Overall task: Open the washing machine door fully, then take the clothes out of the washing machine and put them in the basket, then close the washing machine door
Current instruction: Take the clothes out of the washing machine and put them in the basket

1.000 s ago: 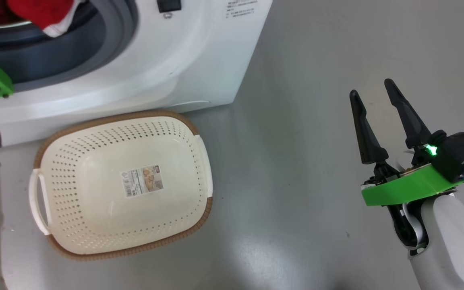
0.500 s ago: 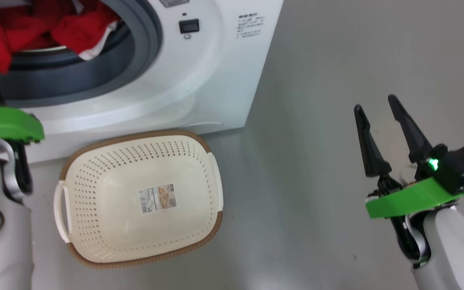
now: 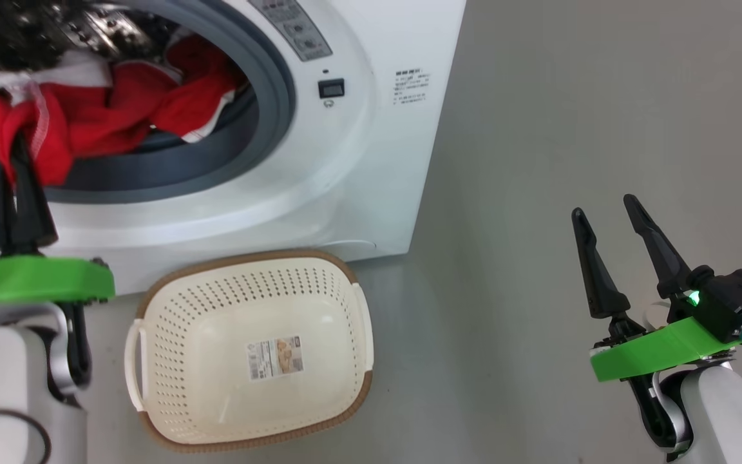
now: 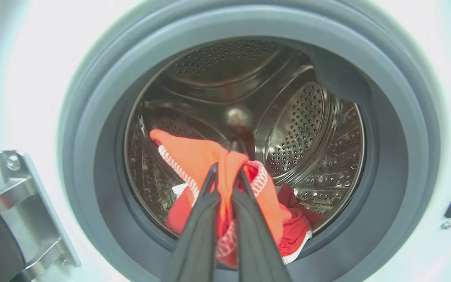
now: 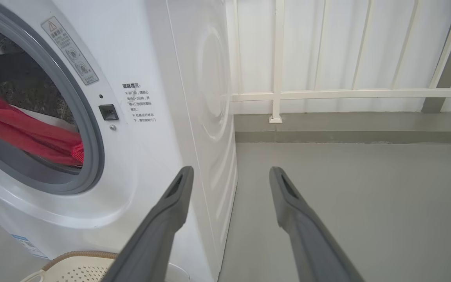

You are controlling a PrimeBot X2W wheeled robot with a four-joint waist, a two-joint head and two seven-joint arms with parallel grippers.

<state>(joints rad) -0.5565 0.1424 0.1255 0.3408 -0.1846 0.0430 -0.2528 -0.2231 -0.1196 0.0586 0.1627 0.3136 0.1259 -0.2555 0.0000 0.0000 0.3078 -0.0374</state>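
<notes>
Bare grey floor [image 3: 538,129] runs under everything, with a white slatted wall behind in the right wrist view.

Left of the washer [image 3: 358,167] front, the left gripper [image 3: 10,154] is at the drum mouth. Its fingers are pressed nearly together on a fold of the clothes [image 3: 120,116]. The left wrist view shows red fabric with white stitched trim pinched between them, draping down either side.

The rest of the clothes lie in the bottom of the drum [image 4: 307,117], spilling onto the grey gasket [image 3: 274,96].

They look light, soft and limp. They should hang and trail from any grip, give no resistance, and could catch on the gasket lip or drag a tangled neighbour along. A bunched fold in the body of a garment looks a safer hold than the thin trim, which could slip out.

Just in front of the washer, the basket [image 3: 248,258] sits on the floor holding only its paper label [image 3: 274,357].

Well to the right of the washer, the right gripper [image 3: 603,206] hovers over the floor, fingers spread wide with nothing between them.

- **Garment count:** I cannot tell how many there are or which are entangled, as the folds overlap.
- **Drum:** its upper part is a dark blur in the head view.
- **Colour:** the left wrist view washes the red out to orange.
- **Door:** a metal hinge [image 4: 14,192] shows left of the mouth, but how wide the door stands cannot be judged.
</notes>
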